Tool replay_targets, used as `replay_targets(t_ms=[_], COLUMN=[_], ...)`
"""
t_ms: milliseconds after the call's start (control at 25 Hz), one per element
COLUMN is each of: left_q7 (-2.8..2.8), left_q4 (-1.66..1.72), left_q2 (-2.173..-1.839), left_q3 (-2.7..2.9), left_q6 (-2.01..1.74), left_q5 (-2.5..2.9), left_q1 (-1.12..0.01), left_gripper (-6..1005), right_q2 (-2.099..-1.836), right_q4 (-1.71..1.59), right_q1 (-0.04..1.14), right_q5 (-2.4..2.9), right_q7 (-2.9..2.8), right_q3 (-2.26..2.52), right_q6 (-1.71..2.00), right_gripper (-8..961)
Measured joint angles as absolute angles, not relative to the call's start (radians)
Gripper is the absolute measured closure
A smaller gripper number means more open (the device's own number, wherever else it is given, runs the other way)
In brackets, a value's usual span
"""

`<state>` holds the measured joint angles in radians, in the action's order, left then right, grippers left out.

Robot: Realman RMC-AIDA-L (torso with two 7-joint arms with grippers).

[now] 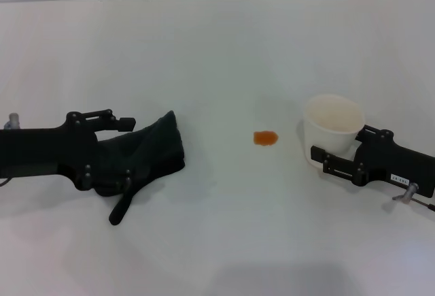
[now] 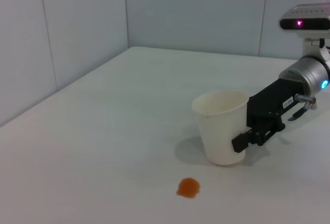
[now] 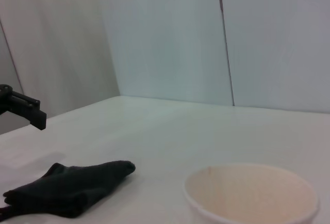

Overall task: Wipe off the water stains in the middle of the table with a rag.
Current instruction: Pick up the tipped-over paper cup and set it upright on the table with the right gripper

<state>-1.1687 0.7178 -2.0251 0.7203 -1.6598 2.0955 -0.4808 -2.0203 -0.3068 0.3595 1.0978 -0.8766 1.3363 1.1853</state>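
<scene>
The water stain (image 1: 265,137) is one small orange blot on the white table (image 1: 217,51), between the two arms; it also shows in the left wrist view (image 2: 188,187). The dark rag (image 1: 153,150) lies left of it, with a narrow strip trailing toward the front, and also shows in the right wrist view (image 3: 72,185). My left gripper (image 1: 128,152) is open, well above the rag's left part. My right gripper (image 1: 343,148) sits on the right, closed around a white cup (image 1: 333,116).
The white cup (image 2: 219,126) stands upright just right of the stain, with the right gripper (image 2: 245,139) closed around it. Pale wall panels stand behind the table's far edge. Bare tabletop lies between the rag and the stain.
</scene>
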Motion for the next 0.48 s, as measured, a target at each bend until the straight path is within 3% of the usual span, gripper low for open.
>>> replay_targets(t_ms=[480], left_q7=[-1.175], left_q4=[0.718], left_q2=[-2.019], left_q3=[0.719], left_q6=[-1.661], left_q5=[2.098], left_q1=[-0.486], left_gripper=[214], right_q2=[-2.02], right_q4=[-0.314], right_q1=[0.361], right_q5=[1.097], right_q7=[-0.899], right_q3=[1.335], right_q6=[1.175], right_gripper=[132])
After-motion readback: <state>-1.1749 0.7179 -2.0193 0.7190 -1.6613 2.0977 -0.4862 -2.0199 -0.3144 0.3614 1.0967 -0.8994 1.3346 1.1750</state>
